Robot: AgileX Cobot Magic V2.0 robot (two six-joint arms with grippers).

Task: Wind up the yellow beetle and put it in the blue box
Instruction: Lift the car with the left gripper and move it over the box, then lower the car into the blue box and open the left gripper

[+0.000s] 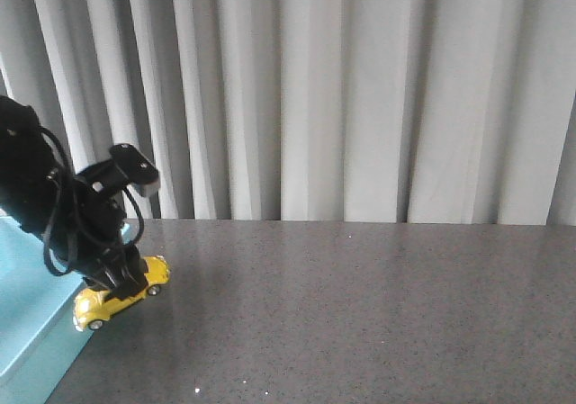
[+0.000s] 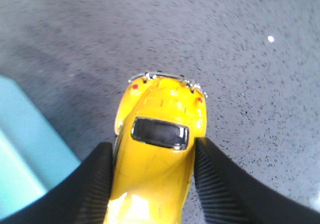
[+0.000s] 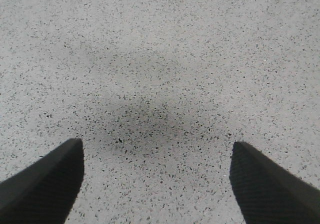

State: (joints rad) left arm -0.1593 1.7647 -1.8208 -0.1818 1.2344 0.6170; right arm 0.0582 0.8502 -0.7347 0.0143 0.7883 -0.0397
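The yellow beetle (image 1: 115,298) is a small glossy toy car held above the grey table at the left, close beside the blue box (image 1: 27,318). My left gripper (image 1: 126,280) is shut on the beetle's sides. In the left wrist view the beetle (image 2: 160,154) sits between the two black ribbed fingers (image 2: 100,184), and a corner of the blue box (image 2: 25,154) shows beside it. My right gripper (image 3: 156,179) is open and empty over bare speckled tabletop; it is out of the front view.
The grey speckled tabletop (image 1: 360,314) runs from the box to the right edge. Pale pleated curtains (image 1: 342,89) hang behind the table's far edge.
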